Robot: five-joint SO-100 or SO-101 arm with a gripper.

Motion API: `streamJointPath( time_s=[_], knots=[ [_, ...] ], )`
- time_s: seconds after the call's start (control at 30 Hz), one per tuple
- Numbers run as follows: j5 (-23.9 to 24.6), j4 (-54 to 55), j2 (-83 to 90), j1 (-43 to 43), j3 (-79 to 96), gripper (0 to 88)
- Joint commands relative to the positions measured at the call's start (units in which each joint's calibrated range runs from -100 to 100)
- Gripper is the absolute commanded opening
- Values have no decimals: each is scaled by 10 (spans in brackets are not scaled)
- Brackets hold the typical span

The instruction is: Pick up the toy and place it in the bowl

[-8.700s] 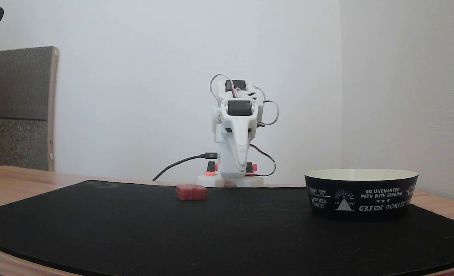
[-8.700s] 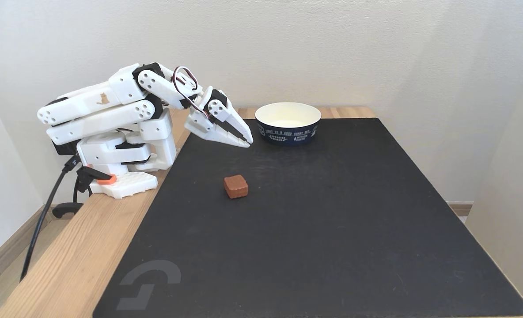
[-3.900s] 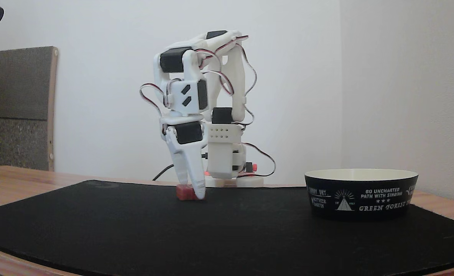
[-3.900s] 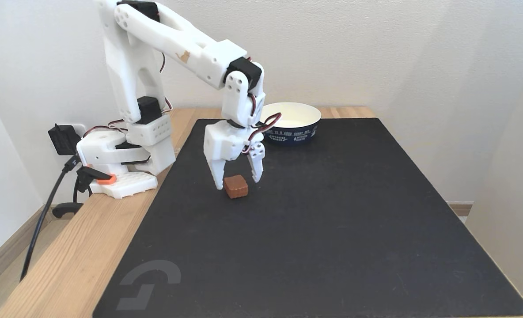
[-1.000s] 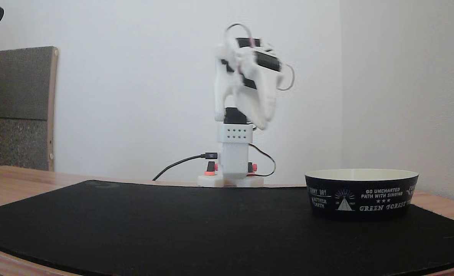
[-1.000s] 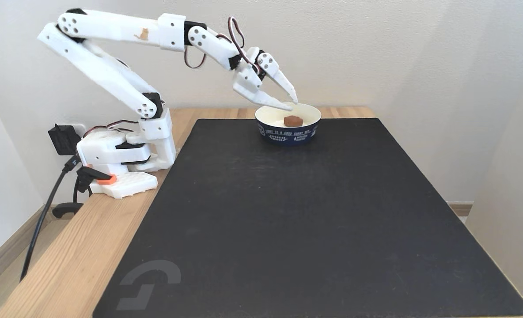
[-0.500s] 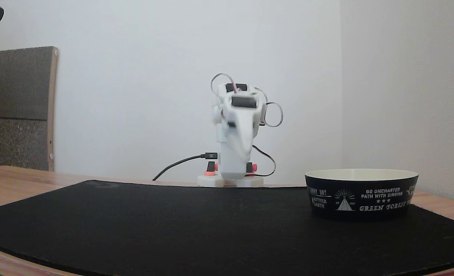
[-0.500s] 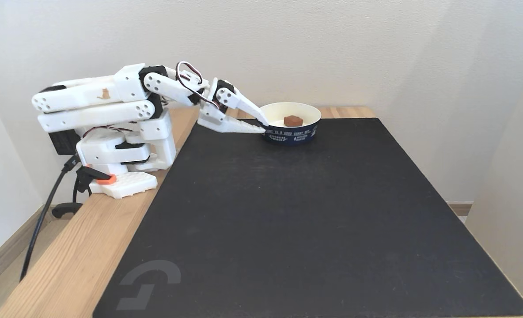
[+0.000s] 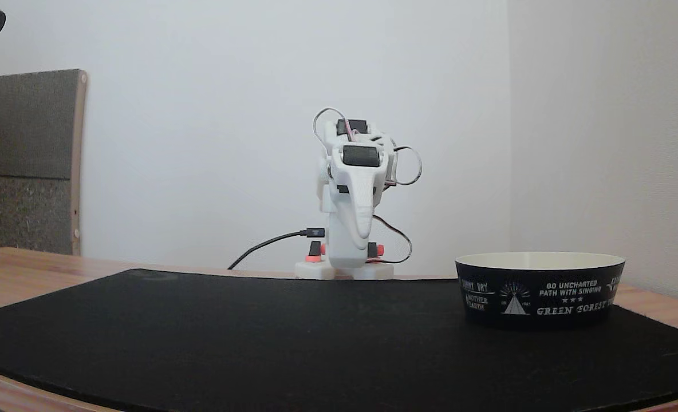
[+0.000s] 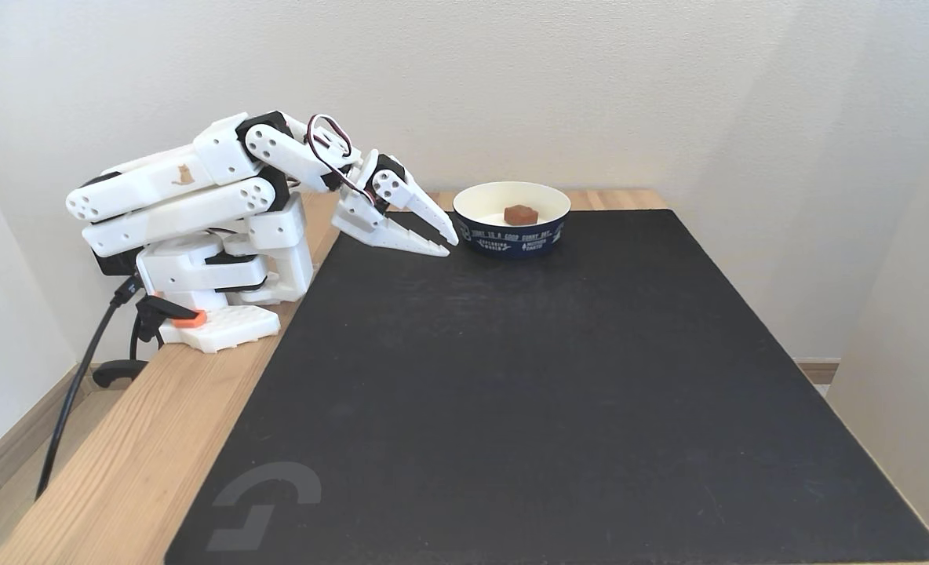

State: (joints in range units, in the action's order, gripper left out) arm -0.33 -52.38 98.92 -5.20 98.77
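Note:
The dull-red toy lies inside the bowl at the far end of the black mat. In a fixed view from the front, the bowl stands at the right, black with white text and a tent logo, and its wall hides the toy. The white arm is bent low and reaches out from its base. My gripper hangs just left of the bowl, slightly above the mat, apart from the bowl. Its fingers are a narrow gap apart with nothing between them. From the front, the gripper points down toward the camera.
The black mat covers most of the wooden table. The white robot base and its black cable sit at the table's left edge. A brown board leans against the wall at the far left.
The arm has moved down and back from above the bowl to a low pose with the gripper just left of the bowl. The fingers have narrowed. The toy stays in the bowl.

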Motion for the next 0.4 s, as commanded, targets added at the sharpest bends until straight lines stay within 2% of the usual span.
streamJointPath(
  time_s=[0.0, 0.37],
  knots=[
    [2, -2, 4, 5, 7, 57],
    [0, -4, 4, 5, 7, 56]
  ],
)
